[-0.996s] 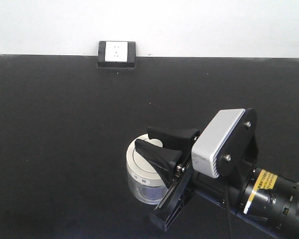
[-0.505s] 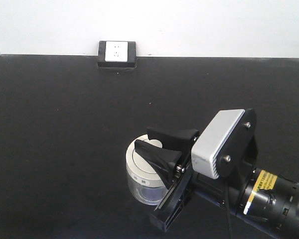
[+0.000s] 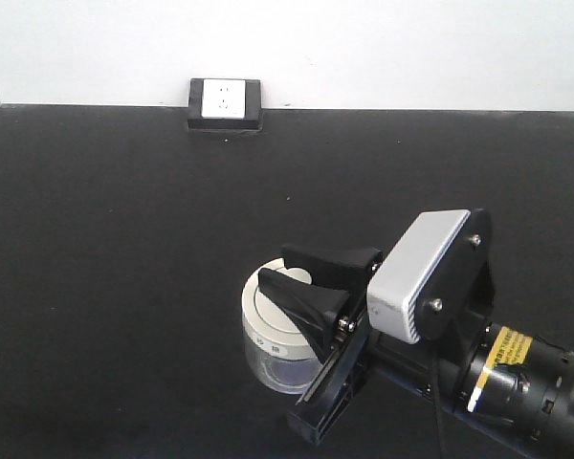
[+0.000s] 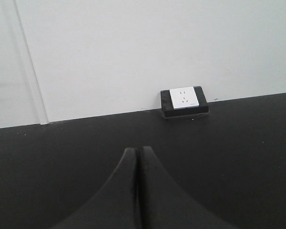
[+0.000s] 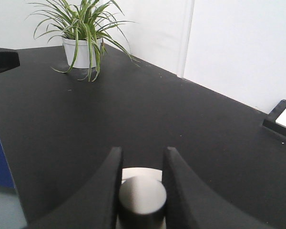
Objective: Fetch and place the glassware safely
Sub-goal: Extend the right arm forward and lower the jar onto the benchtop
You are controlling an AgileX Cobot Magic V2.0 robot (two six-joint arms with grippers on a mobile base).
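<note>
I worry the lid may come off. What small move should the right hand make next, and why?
Probably a slow, slight straight lift, watching that the jar rises too. The right hand pinches only the knob of the lid, the jar stands on the table, and how firmly the lid sits cannot be seen.

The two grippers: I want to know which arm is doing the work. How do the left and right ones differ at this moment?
The left gripper has its fingers pressed together on nothing, while the right gripper clasps the knob on the glass jar. The left gripper faces the socket box at the far edge of the table, whereas the right gripper sits over the glass jar. Both have black curved fingers.
</note>
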